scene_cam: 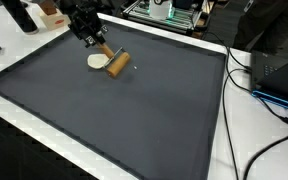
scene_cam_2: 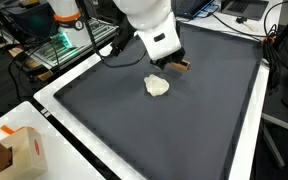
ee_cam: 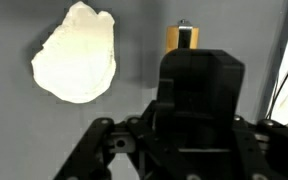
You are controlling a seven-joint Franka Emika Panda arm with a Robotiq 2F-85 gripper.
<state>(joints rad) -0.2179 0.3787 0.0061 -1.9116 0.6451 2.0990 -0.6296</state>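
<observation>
A wooden roller (scene_cam: 116, 63) is held over the dark mat (scene_cam: 134, 110) near its far edge, one thin end pointing up into my gripper (scene_cam: 96, 44). The fingers look shut on that end. Near the roller's side is a flat white lump (scene_cam: 98, 61), like dough. In an exterior view the gripper (scene_cam_2: 172, 62) stands just behind the white lump (scene_cam_2: 157, 86), with a bit of the roller (scene_cam_2: 182, 67) showing beside it. In the wrist view the gripper (ee_cam: 199, 58) hides most of the roller (ee_cam: 182, 38); the white lump (ee_cam: 74, 52) lies to its left.
A white border (scene_cam: 219, 120) frames the mat. Black cables (scene_cam: 269, 95) and a dark box lie beside it. Equipment racks (scene_cam: 169, 10) stand behind the far edge. A small cardboard box (scene_cam_2: 22, 150) sits off one corner.
</observation>
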